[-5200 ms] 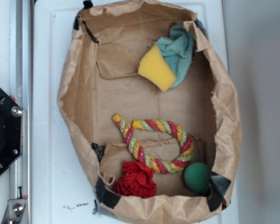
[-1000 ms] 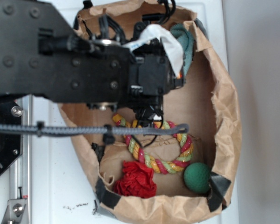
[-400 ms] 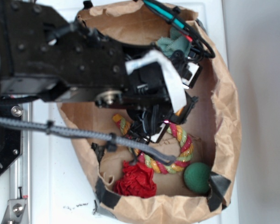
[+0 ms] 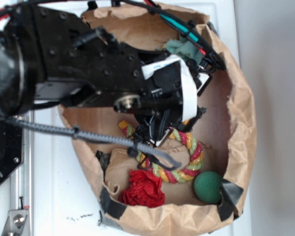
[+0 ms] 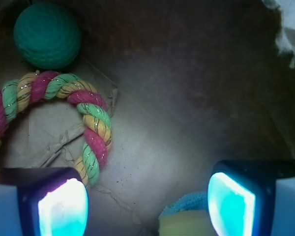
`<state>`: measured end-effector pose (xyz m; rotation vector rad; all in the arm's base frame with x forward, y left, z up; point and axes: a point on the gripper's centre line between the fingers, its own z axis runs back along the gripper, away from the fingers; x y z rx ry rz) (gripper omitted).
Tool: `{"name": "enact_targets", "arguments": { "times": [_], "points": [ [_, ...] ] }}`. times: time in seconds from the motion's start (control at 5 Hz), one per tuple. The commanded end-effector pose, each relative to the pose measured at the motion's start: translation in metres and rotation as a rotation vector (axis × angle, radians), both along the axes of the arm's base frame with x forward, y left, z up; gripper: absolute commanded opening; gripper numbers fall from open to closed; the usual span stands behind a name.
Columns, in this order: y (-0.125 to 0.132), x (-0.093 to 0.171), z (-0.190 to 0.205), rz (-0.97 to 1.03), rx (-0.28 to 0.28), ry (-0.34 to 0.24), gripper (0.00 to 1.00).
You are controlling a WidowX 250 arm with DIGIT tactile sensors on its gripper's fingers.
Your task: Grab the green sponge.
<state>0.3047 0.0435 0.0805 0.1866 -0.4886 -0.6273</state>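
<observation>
Sponge (image 5: pixel 184 202), a fuzzy teal scrap that looks soft, light and easily crushed, peeks out low between the pads (image 5: pixel 64 206) of the wide-open, empty claw (image 5: pixel 146 205), nearer its right pad, so pinching the loose ragged edge seems the best hold.

Sponge (image 4: pixel 183 48), rope ring (image 4: pixel 187 157), ball (image 4: pixel 207 187) inside paper bag (image 4: pixel 241 132).

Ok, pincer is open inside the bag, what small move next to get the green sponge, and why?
Probably ease back toward the bottom edge of the wrist view before descending. There the open pincer shows the green sponge and yellow foam block only at the frame's bottom edge, nearer one finger, not centred. The rope ring lies partly under the left finger.
</observation>
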Motion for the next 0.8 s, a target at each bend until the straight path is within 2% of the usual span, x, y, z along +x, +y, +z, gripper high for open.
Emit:
{"name": "enact_targets", "arguments": {
  "times": [0.0,0.2,0.4,0.6],
  "points": [
    [0.041,0.001,0.022,0.124,0.045,-0.052,1.0],
    [0.055,0.006,0.023,0.172,0.059,-0.06,1.0],
    [0.052,0.011,0.017,0.154,0.069,-0.052,1.0],
    [0.038,0.014,-0.004,0.111,0.073,-0.023,1.0]
  ]
}}
